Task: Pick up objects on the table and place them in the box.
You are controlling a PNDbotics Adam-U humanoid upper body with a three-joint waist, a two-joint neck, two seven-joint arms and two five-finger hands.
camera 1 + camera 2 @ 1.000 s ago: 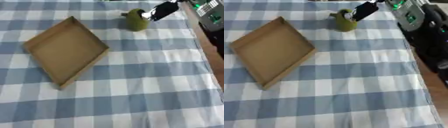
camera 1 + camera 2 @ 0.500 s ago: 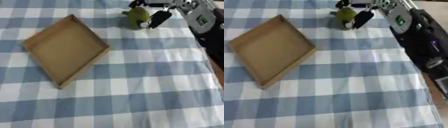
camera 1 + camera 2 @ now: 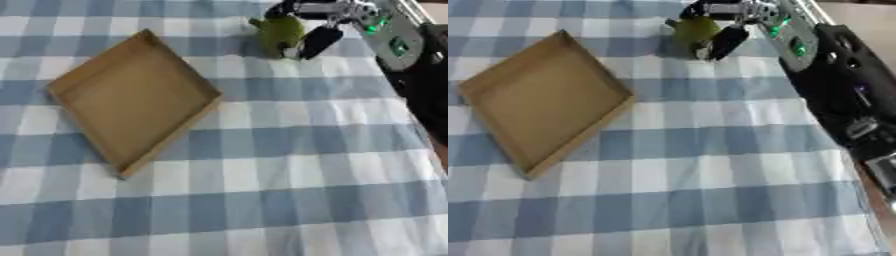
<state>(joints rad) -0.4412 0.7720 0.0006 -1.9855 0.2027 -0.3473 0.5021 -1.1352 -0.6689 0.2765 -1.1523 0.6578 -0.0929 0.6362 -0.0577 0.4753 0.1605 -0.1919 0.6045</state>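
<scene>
Right robot hand (image 3: 308, 31) now reaching further in from upper right, fingers curling around green pear-shaped object (image 3: 279, 34) at far edge of worktop (image 3: 262, 165). Object sitting on blue-white checked cloth. Shallow brown cardboard box (image 3: 131, 100), square, lying turned like diamond, well apart at left. Left robot hand not showing.

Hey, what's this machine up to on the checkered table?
The robot's right hand has reached to the far side of the table and its fingers are closing around a small green object standing there. The flat cardboard box it should go into sits to the left, with nothing in it. The left hand is out of sight.
</scene>
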